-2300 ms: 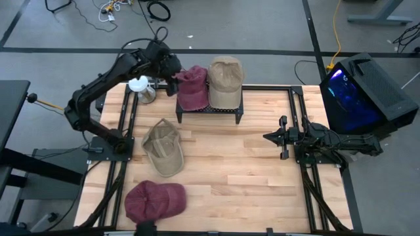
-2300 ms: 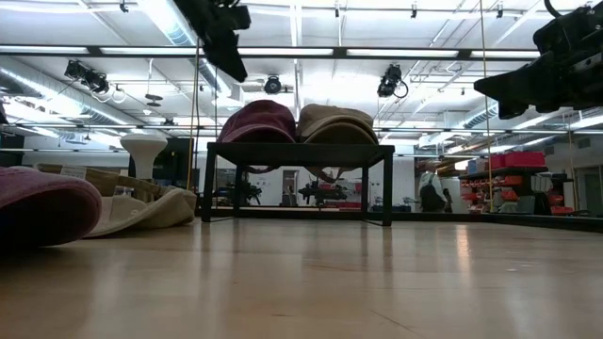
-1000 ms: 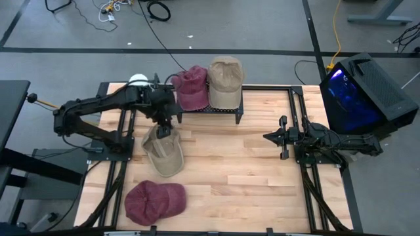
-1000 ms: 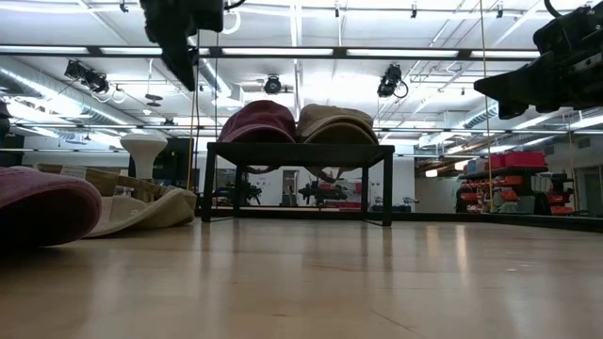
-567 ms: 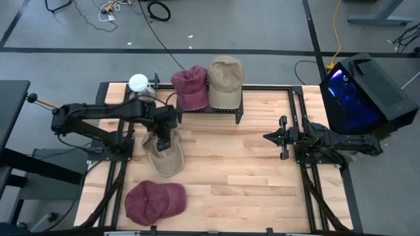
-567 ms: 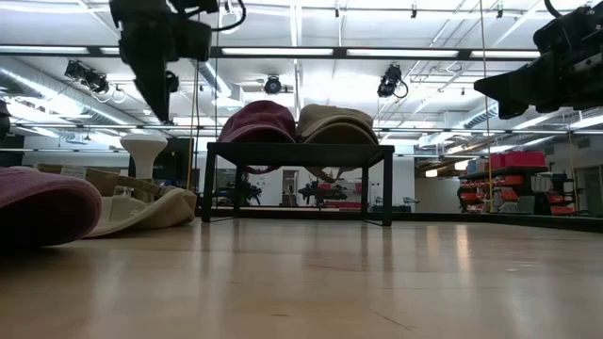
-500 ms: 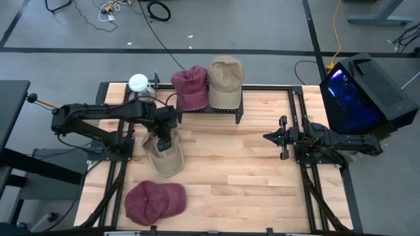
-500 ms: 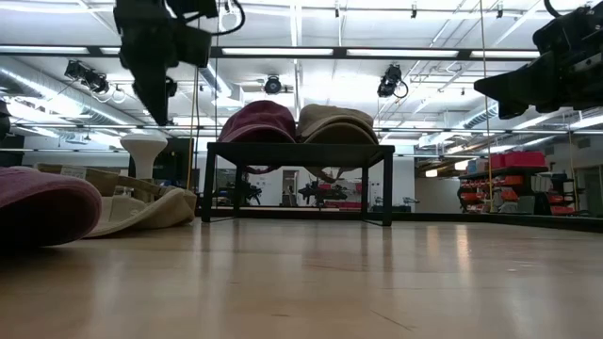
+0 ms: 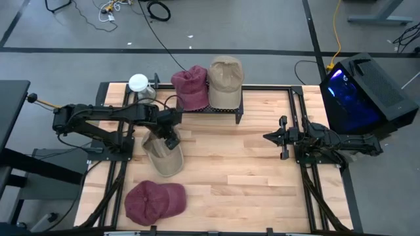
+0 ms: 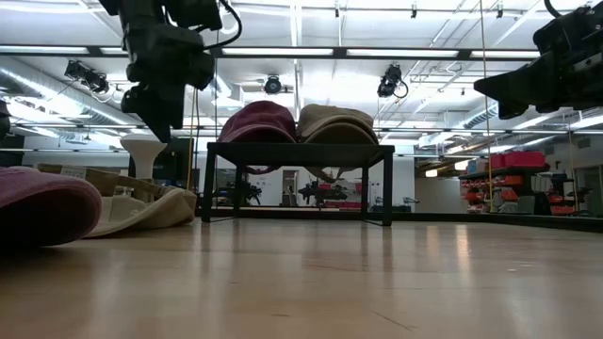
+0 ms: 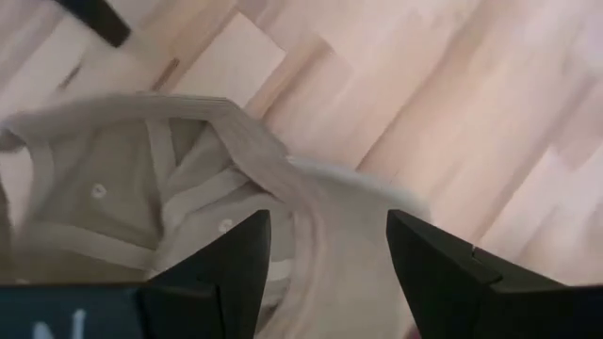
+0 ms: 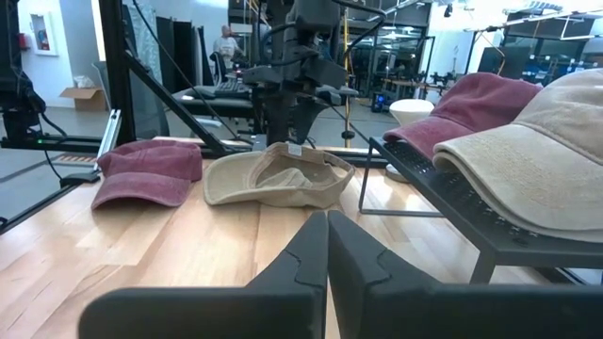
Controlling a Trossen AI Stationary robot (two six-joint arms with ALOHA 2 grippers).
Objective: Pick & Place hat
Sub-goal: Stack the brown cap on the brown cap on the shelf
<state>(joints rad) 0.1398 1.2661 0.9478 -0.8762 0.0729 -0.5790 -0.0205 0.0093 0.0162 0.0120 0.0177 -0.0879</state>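
Left gripper (image 11: pixel 325 250) open above the upturned beige hat (image 9: pixel 163 152) on the table (image 9: pixel 249 177), right gripper (image 12: pixel 327 247) closed

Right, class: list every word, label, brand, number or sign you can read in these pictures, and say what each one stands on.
None can be read.
The beige cap on the table shows a small white tag inside its rim, too small to read.
White marks on the left gripper body are cut off and blurred.
The hats on the black rack show no lettering.
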